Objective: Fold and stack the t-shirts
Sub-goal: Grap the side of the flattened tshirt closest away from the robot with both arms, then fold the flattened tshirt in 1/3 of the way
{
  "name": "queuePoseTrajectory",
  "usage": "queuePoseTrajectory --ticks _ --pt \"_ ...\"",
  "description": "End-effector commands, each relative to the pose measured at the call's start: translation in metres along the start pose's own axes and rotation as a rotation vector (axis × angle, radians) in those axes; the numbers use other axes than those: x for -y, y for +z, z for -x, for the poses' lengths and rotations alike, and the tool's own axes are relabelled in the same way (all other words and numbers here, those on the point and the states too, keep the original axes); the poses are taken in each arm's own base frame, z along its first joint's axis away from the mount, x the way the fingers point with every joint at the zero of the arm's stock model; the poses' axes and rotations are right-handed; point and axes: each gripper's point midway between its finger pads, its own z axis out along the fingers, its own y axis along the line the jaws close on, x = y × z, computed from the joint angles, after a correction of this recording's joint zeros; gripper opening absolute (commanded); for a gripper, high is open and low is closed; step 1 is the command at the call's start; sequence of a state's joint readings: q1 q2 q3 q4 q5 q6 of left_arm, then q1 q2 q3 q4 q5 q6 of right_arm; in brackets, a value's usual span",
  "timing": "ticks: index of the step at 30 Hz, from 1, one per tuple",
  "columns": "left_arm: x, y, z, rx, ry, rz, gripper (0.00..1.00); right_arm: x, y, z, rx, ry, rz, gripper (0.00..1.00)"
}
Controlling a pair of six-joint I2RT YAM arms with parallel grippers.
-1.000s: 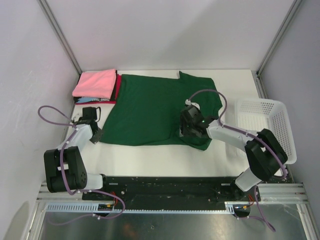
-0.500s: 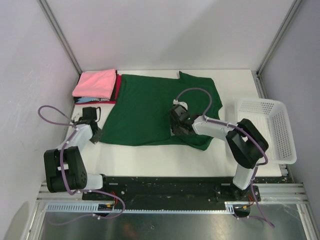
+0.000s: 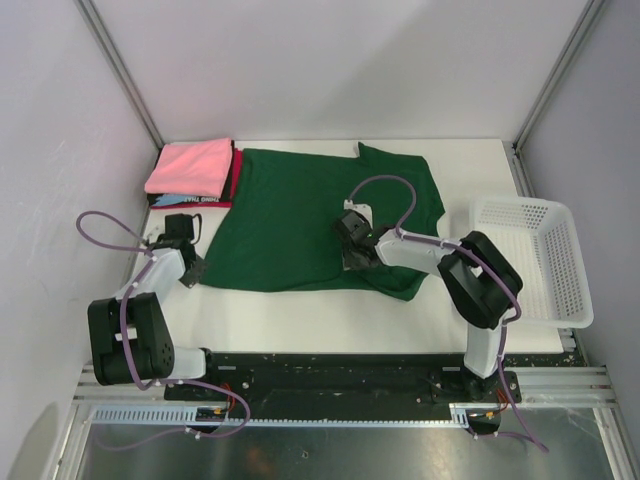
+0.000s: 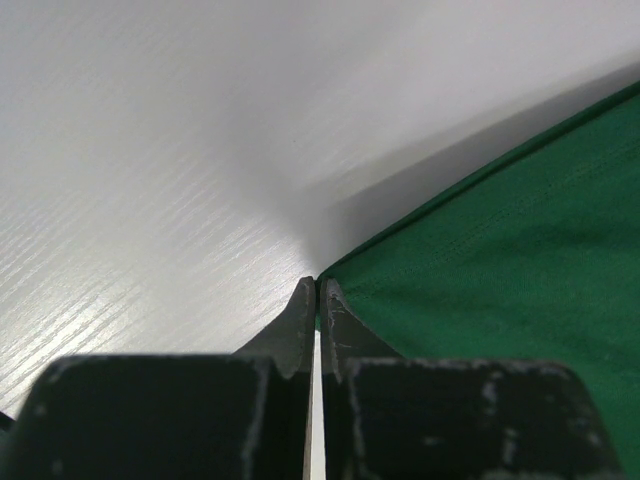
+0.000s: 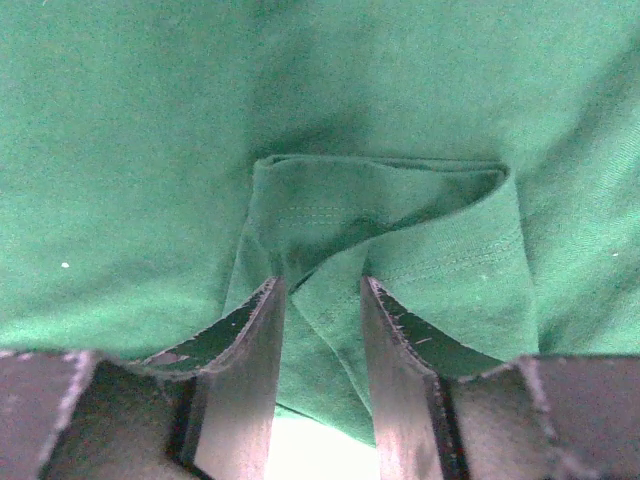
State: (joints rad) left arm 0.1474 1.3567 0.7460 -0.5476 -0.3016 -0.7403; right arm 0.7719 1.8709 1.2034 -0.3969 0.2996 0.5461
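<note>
A large dark green t-shirt [image 3: 290, 215] lies spread flat on the white table. My left gripper [image 3: 192, 270] is shut on its near left corner, and the left wrist view shows the tips [image 4: 318, 284] pinching the green edge [image 4: 500, 260]. My right gripper [image 3: 348, 250] is low over the shirt's near right part. In the right wrist view its jaws [image 5: 320, 284] stand narrowly apart, closing on a bunched fold with a stitched hem [image 5: 380, 200]. The folded stack, with pink on top [image 3: 190, 165], sits at the back left, touching the green shirt's edge.
A white plastic mesh basket [image 3: 530, 260] stands at the right edge of the table. Grey walls and metal posts close in the back and sides. A black rail runs along the near edge by the arm bases.
My right gripper has slid left across the lower right part of the green shirt. The left arm and the folded stack have not moved.
</note>
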Motion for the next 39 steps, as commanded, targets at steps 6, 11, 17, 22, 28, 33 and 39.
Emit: queuePoseTrajectory --ticks 6,11,17,22,28,33,39 --pt "0.002 -0.007 0.012 0.026 0.002 -0.013 0.00 0.010 -0.014 0.018 0.062 0.027 -0.088 0.17" --pt "0.005 -0.009 0.009 0.016 -0.004 -0.037 0.00 0.026 -0.044 0.029 0.094 0.045 -0.130 0.01" --pt "0.003 -0.015 0.000 0.005 -0.015 -0.069 0.00 0.051 -0.097 0.027 0.126 0.058 -0.159 0.00" --pt "-0.001 -0.017 -0.004 0.010 -0.013 -0.077 0.00 0.084 -0.141 0.002 0.135 0.124 -0.168 0.00" --pt "0.001 -0.023 -0.003 0.015 -0.012 -0.104 0.00 0.130 -0.180 -0.043 0.112 0.240 -0.200 0.00" --pt "-0.001 -0.033 0.004 0.046 -0.005 -0.110 0.00 0.146 -0.214 -0.057 0.136 0.353 -0.148 0.00" --pt "-0.011 -0.042 0.008 0.083 -0.007 -0.091 0.00 0.152 -0.234 -0.077 0.090 0.445 -0.102 0.00"
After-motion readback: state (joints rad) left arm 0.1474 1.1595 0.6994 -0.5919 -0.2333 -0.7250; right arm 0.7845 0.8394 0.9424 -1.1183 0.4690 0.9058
